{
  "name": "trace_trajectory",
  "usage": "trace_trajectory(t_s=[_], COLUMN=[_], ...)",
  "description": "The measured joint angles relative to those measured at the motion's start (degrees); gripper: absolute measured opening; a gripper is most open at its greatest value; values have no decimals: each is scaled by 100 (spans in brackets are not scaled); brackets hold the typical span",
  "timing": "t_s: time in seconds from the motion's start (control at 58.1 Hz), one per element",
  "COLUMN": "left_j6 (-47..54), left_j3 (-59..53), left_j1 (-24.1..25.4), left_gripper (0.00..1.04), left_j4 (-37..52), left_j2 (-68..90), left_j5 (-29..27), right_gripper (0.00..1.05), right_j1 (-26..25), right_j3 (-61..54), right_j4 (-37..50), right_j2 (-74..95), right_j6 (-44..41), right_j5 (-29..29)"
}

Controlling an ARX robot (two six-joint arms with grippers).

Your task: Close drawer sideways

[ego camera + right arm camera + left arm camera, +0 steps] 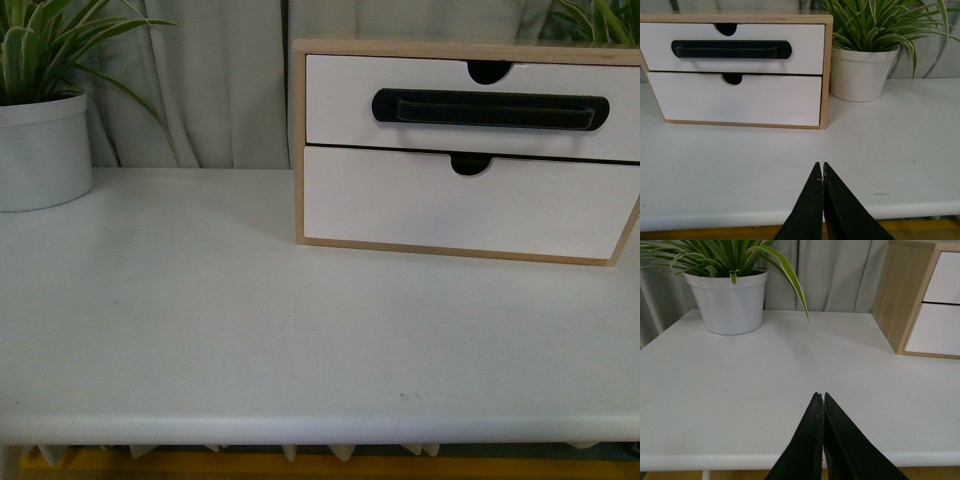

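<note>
Front view: the drawer [470,105] is the upper one in the cabinet [300,150], whose right part is cut off; no arms appear. Left wrist view: the left gripper [820,399] is pressed together over the table [765,370]. Right wrist view: the right gripper [822,169] is pressed together too, well apart from the drawer.

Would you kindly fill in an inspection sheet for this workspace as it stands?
Surface: white table, a few small specks.
Job's things: drawer with black bar handle, top slot of the wooden cabinet; front looks about level with the frame.
Clutter: two potted plants, one either side of the cabinet.
Grippers: left gripper and right gripper over the near table edge, jaws together, empty.
Cables: nothing seen.
Surroundings: pale curtain behind.
</note>
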Motion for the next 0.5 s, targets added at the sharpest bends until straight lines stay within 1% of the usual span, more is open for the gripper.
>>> trace_trajectory(t_s=[0.12,0.189,0.207,0.447,0.482,0.499], left_j6=[0,2,-2,-9,-9,-9], left_j3=[0,0,0,0,2,2], left_j1=[-2,0,0,0,0,0], left_gripper=[4,4,4,4,4,4], left_j4=[-227,-382,-420,-848,-1178,-1532], left_j2=[-240,-391,-424,-861,-1126,-1368], left_j5=[-2,-2,-4,-2,-4,4], right_gripper=[1,1,1,1,1,1], right_j1=[2,0,0,0,0,0], right_j3=[-107,-208,-208,-205,-205,-205], right_j4=[-116,-846,-903,-920,-920,-920], right_j2=[-284,-898,-990,-1150,-1150,-1150], right_j6=[0,-2,4,4,4,4], right_j5=[0,-9,-4,-7,-4,-4])
